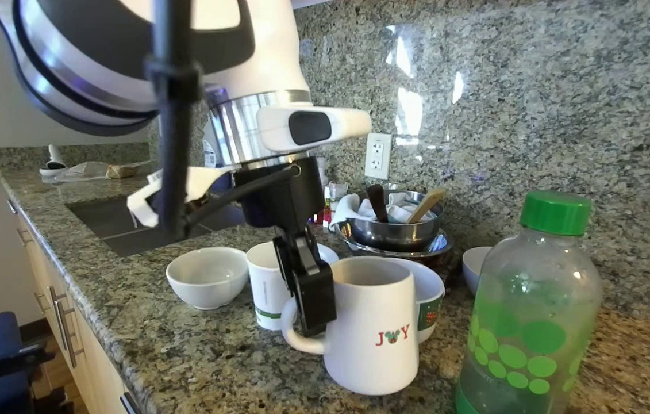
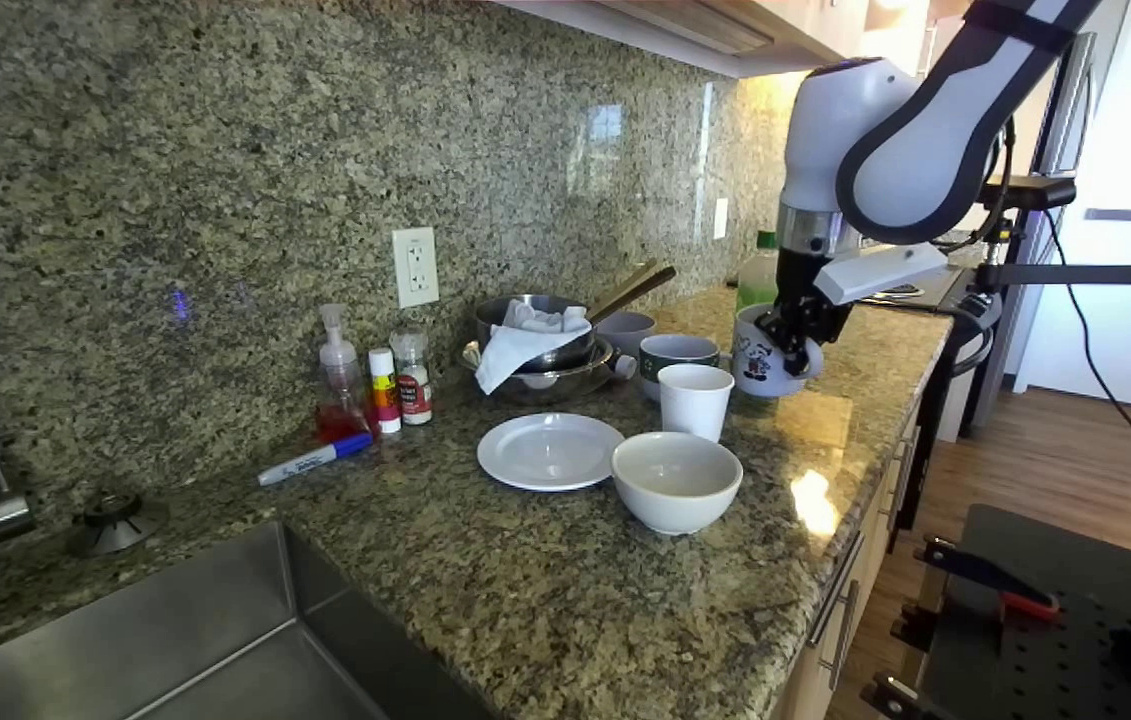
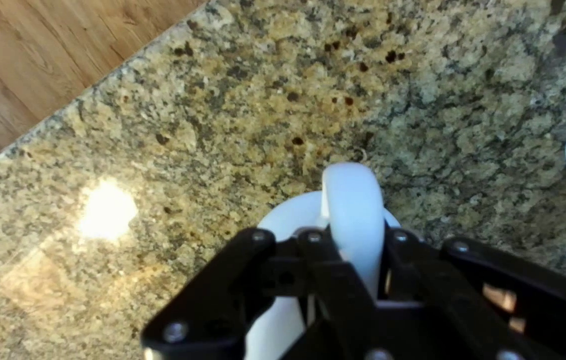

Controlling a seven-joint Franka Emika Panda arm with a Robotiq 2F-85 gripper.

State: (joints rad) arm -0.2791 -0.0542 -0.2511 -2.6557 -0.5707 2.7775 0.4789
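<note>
Exterior view close by green-capped bottle (image 1: pixel 531 322) faces sink (image 1: pixel 112 215); exterior view over sink faces stove (image 2: pixel 930 295); both share JOY mug (image 1: pixel 372 328); wrist view looks down, close, on handle (image 3: pixel 355 210).

My gripper (image 3: pixel 358 240) has room toward the counter's front edge (image 3: pixel 105 87) — the bottle (image 1: pixel 531 310), patterned mug (image 1: pixel 429 313) and white cup (image 1: pixel 265 287) flank its other sides.

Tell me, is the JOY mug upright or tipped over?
Upright, or nearly so: in an exterior view, the JOY mug shows its open rim on top and its base below, its sides close to vertical.
</note>
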